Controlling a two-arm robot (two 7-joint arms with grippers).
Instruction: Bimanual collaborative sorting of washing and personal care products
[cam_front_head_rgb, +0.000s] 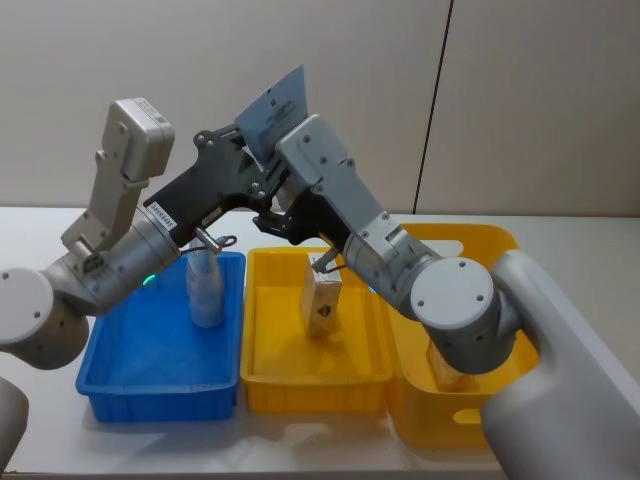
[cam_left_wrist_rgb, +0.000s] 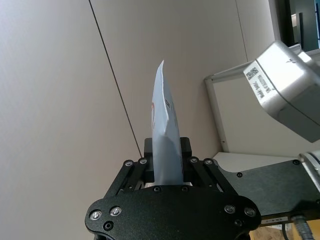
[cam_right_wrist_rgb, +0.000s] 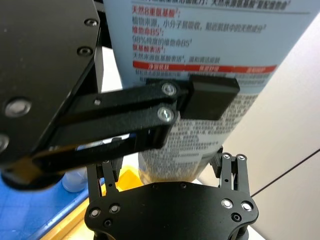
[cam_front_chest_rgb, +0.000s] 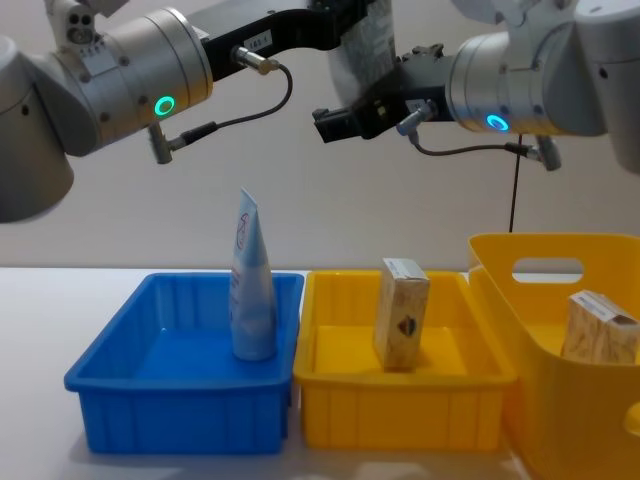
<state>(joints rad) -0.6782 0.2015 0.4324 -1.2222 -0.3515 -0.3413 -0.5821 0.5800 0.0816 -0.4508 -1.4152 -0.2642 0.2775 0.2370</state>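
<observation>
Squeeze tube (cam_front_head_rgb: 277, 112) held aloft above the seam between the blue bin (cam_front_head_rgb: 108, 372) and the yellow bin (cam_front_head_rgb: 262, 388), its crimped end up; judged light, soft-walled and slick, it is best taken low on the fuller body, never on the thin crimp. Left tool (cam_left_wrist_rgb: 166, 172) is clamped on the tube's upper part, while the right tool (cam_right_wrist_rgb: 165, 170) sits just below with jaws spread either side of the tube's base, not yet closed, apparently for a handover

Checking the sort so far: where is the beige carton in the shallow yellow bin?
The carton stands upright in the middle yellow bin, between the blue bin and the handled yellow basket.
</observation>
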